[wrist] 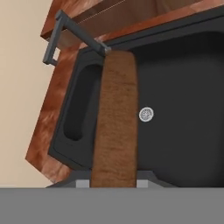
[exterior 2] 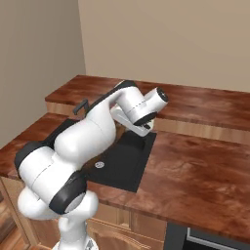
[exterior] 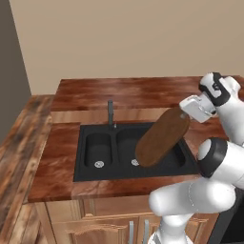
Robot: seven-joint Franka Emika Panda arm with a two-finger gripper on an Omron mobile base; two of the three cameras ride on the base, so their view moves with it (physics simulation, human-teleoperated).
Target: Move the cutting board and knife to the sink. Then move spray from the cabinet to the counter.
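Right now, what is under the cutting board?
Under the cutting board, held tilted in the air, lies the black sink with a drain. The basin floor directly behind it is covered.

white arm (exterior 2: 83, 141) bent over black sink (exterior 2: 128, 161), reddish-brown counter (exterior 2: 195, 166), beige wall (exterior 2: 185, 39)

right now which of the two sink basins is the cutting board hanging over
The larger right-hand basin, the wide one with its drain beside the cutting board. The smaller left basin, past the divider below the faucet, has nothing over it.
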